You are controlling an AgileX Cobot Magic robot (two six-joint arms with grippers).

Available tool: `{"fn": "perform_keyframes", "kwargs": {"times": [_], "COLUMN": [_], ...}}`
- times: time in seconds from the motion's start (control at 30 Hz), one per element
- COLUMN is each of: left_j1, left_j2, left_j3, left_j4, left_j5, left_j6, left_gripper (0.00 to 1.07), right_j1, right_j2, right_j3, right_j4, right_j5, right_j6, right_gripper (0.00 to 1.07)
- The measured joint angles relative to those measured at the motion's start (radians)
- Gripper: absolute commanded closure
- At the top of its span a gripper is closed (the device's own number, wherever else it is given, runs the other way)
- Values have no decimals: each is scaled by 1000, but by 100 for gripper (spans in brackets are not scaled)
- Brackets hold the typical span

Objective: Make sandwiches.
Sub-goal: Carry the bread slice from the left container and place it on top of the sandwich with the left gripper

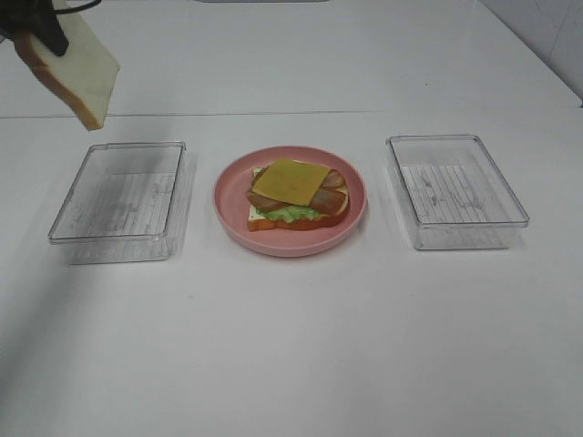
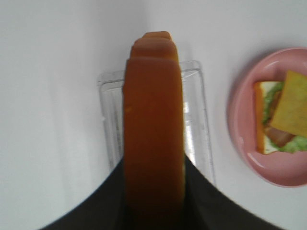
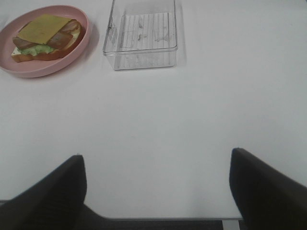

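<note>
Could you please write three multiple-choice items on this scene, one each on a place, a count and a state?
1. Where does the open sandwich sit?
A. In the left tray
B. On the pink plate
C. On the bare table

2. How many clear trays are on the table?
A. One
B. Two
C. Three

3. What is the left claw doing?
A. Gripping a bread slice in the air
B. Resting open on the table
C. Pressing on the cheese

Answers:
1 B, the stack lies on the plate.
2 B, the left tray and right tray flank the plate.
3 A, the left claw is shut on the bread slice above the left tray.
</note>
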Motion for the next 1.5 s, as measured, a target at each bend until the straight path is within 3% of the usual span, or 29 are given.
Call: {"fn": "perform_keyframes", "kwargs": {"times": [0.13, 0.3, 0.33, 0.4, 0.43, 0.47, 0.5, 0.53, 0.6, 0.97, 1.5], "left_j1": [-7, -84, -129, -144, -172, -172, -181, -181, -181, -181, -224], "left_j2": [-10, 13, 41, 55, 95, 95, 132, 132, 192, 322, 475], "left_j3": [0, 0, 0, 0, 0, 0, 0, 0, 0, -5, -141], "left_j4": [-95, -203, -261, -303, -415, -415, -519, -519, -605, -704, -751], "left_j5": [1, -1, -1, -1, 3, 3, 4, 4, 2, 2, -1], "left_j6": [19, 58, 116, 145, 208, 208, 245, 245, 266, 297, 306], "left_gripper": [107, 107, 107, 107, 107, 107, 107, 107, 107, 107, 107], "right_j1": [0, 0, 0, 0, 0, 0, 0, 0, 0, 0, 0], "right_j2": [0, 0, 0, 0, 0, 0, 0, 0, 0, 0, 0], "right_j3": [0, 0, 0, 0, 0, 0, 0, 0, 0, 0, 0], "right_j4": [0, 0, 0, 0, 0, 0, 0, 0, 0, 0, 0], "right_j5": [0, 0, 0, 0, 0, 0, 0, 0, 0, 0, 0], "right_j6": [0, 0, 0, 0, 0, 0, 0, 0, 0, 0, 0], "right_gripper": [29, 29, 29, 29, 29, 29, 29, 29, 29, 29, 29]}}
